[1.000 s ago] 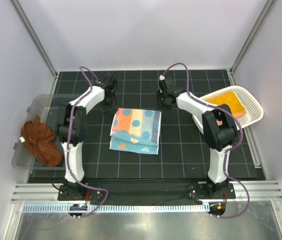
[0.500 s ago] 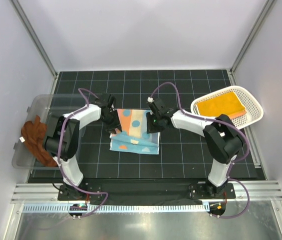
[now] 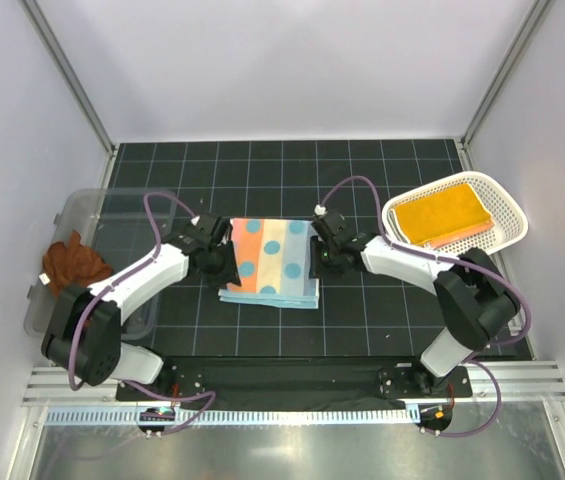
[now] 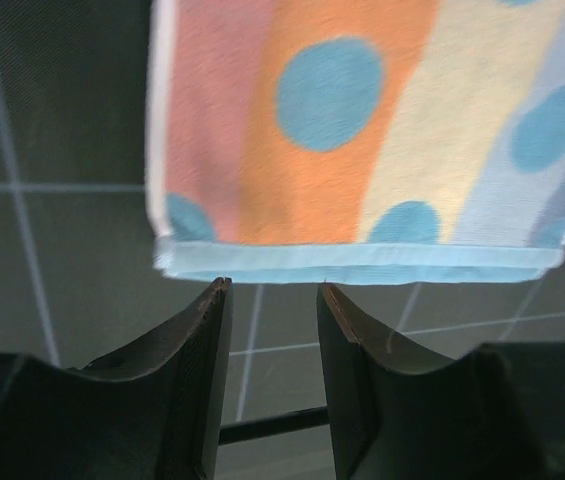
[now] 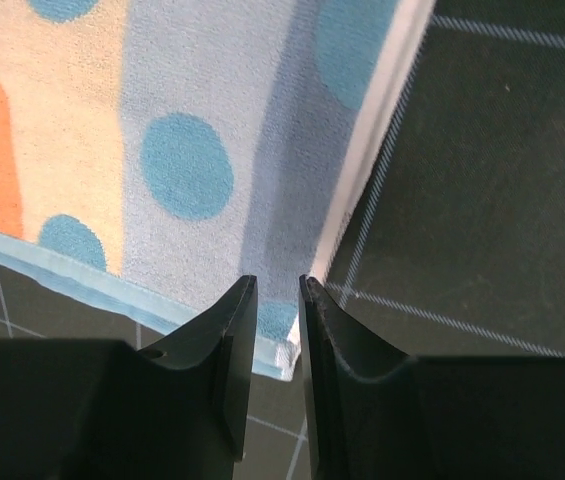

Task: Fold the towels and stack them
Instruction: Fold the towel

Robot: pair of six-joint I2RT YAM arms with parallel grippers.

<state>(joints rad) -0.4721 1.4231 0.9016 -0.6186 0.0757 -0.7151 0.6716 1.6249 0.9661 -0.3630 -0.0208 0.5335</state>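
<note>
The polka-dot towel (image 3: 267, 262) lies folded near the middle of the table (image 3: 362, 320). Its striped, dotted side faces up, and a light blue layer shows along its near edge.

The left gripper (image 4: 270, 300) sits at the towel's left side. Its fingers are spread, with nothing between them and only bare table under the gap. The right gripper (image 5: 277, 295) hangs over the towel's near right corner with its jaws narrowly apart. The white hem shows in the slit, but I cannot tell whether it is pinching that corner or only hovering above it.

This looks like the end of one fold. To do it well, the upper layer should sit square on the lower one, with the hems lined up. Any corner that is caught should be let go straight down rather than dragged, because this soft cloth will slide and skew. The light blue strip showing suggests the layers are slightly offset, so a small nudge toward the near edge may help before the next fold or lift.

The white basket (image 3: 510, 225) at the right edge holds a folded yellow-orange towel (image 3: 449, 212), with a reddish edge showing beneath it. The clear bin (image 3: 82, 205) at the left edge holds a crumpled rust-brown towel (image 3: 70, 262), which is not yet folded.
</note>
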